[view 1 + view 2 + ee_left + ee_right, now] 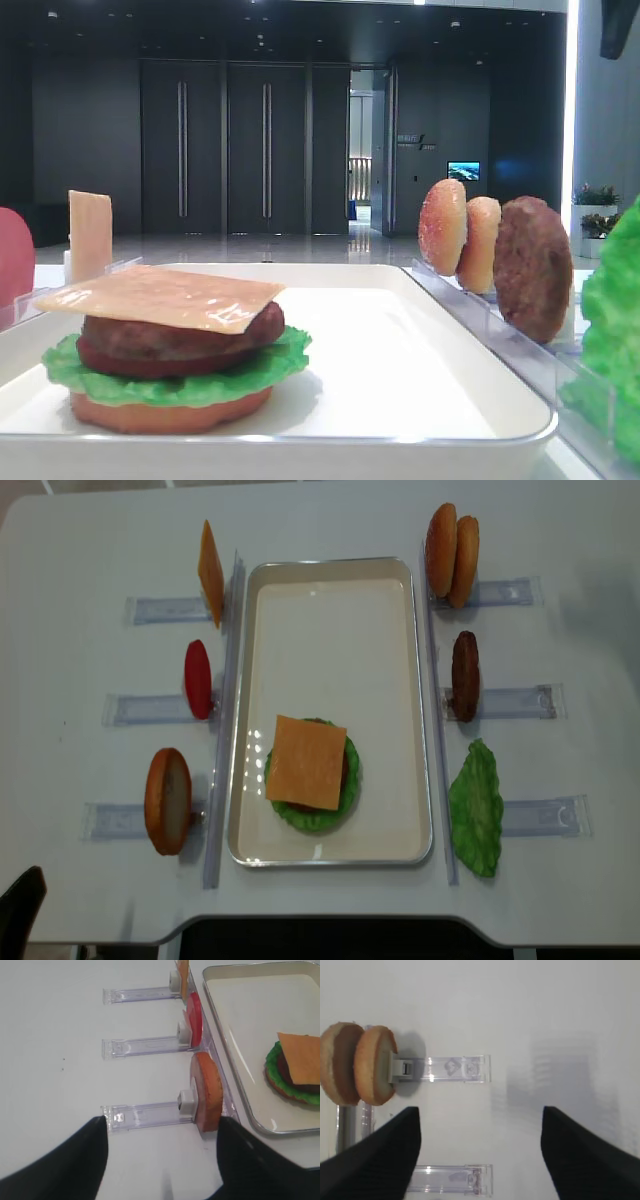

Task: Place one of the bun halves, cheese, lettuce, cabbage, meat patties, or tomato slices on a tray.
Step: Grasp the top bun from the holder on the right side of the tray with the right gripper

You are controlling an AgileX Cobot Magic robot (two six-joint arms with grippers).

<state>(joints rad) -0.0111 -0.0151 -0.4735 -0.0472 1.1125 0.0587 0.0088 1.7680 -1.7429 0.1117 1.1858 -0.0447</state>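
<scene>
Right gripper (480, 1155) spread wide and empty; two buns (357, 1062) stand on edge in their rack (455, 1069), ahead and left of it, easy to pinch. Burger (310, 772) waits on tray (330, 570), cheese (308, 762) uppermost.

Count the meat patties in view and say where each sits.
2. One meat patty stands upright in the right-side rack, between the buns and the lettuce leaf. The other lies in the burger stack on the tray, under the cheese slice.
</scene>
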